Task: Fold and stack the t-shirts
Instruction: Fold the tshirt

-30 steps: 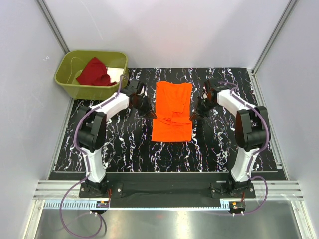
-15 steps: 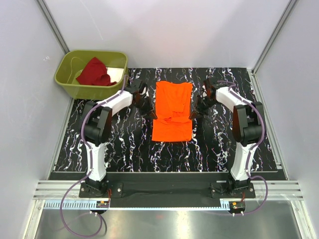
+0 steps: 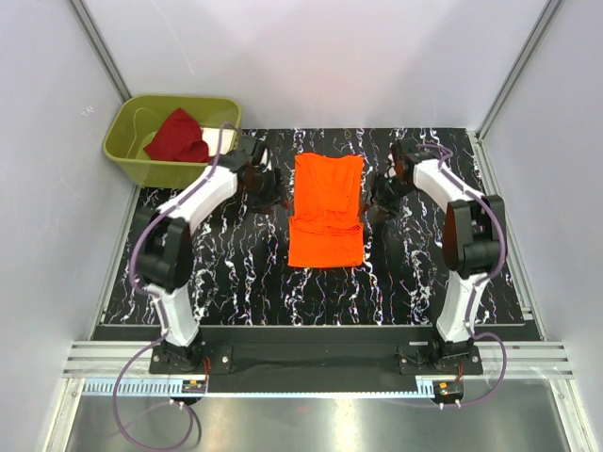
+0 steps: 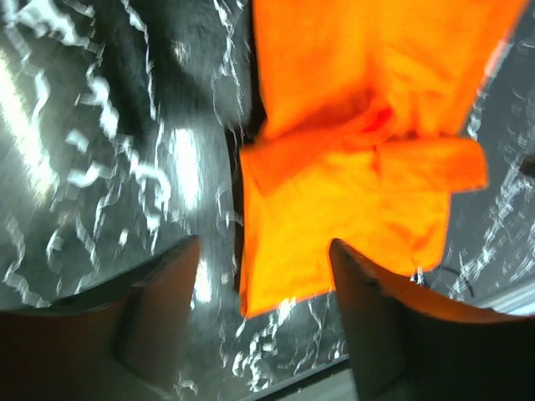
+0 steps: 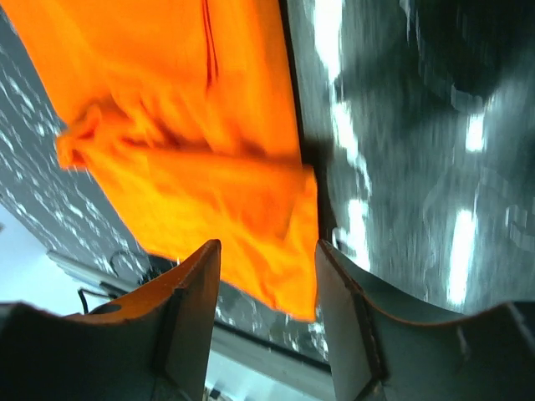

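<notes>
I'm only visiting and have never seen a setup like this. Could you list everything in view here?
orange shirt: one, bright orange, lying partly folded in the middle of the table
red shirt: one, dark red, crumpled in the bin
bin: one, olive green, at the table's far left corner
table: one, black with white veins, under the orange shirt
left arm: one, white and black, reaching toward the orange shirt's left side
right arm: one, white and black, reaching toward its right side
left hand: one, dark, open, empty, beside the shirt's left edge
right hand: one, dark, open, empty, beside the shirt's right edge
</notes>
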You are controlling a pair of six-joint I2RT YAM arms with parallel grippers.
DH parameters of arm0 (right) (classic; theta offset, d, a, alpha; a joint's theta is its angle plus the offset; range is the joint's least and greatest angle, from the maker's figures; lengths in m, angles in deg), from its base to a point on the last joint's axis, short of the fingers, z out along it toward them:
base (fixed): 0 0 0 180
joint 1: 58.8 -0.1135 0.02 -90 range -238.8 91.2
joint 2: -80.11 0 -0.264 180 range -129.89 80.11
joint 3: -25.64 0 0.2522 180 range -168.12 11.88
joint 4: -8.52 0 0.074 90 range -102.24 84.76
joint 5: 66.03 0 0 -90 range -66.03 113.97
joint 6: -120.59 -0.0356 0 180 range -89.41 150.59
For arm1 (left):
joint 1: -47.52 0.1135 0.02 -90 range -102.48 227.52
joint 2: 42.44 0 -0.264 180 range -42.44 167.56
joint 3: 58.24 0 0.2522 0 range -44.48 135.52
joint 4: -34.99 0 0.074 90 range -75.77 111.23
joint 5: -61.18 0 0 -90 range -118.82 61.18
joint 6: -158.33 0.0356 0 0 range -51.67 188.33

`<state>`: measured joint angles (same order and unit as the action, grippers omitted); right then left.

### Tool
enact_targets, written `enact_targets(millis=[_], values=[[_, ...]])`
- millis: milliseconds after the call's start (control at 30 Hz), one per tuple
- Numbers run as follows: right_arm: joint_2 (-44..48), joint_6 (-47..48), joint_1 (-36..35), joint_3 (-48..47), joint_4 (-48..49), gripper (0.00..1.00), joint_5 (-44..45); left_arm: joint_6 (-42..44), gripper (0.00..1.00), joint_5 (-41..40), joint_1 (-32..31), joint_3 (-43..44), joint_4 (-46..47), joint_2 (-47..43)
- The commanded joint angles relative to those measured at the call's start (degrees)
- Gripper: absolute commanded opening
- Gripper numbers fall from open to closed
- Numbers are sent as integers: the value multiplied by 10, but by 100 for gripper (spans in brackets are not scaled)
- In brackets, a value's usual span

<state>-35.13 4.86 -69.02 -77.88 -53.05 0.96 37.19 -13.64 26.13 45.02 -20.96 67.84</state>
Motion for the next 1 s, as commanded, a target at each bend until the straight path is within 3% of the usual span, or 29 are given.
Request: enact_targets(millis=[0, 233, 367, 500, 967], values=[[103, -26, -24, 47, 11, 53, 22, 30, 59, 7, -6, -51, 24, -95], [91, -159, -197, 76, 56, 46, 170, -22, 46, 59, -29, -224, 124, -168], [50, -173, -237, 55, 68, 52, 247, -29, 43, 75, -29, -264, 144, -190], [-2, -165, -245, 15, 56, 54, 302, -20, 42, 84, -29, -286, 143, -216], [-88, -145, -245, -90, 11, 54, 367, 13, 43, 97, -27, -309, 115, -262]])
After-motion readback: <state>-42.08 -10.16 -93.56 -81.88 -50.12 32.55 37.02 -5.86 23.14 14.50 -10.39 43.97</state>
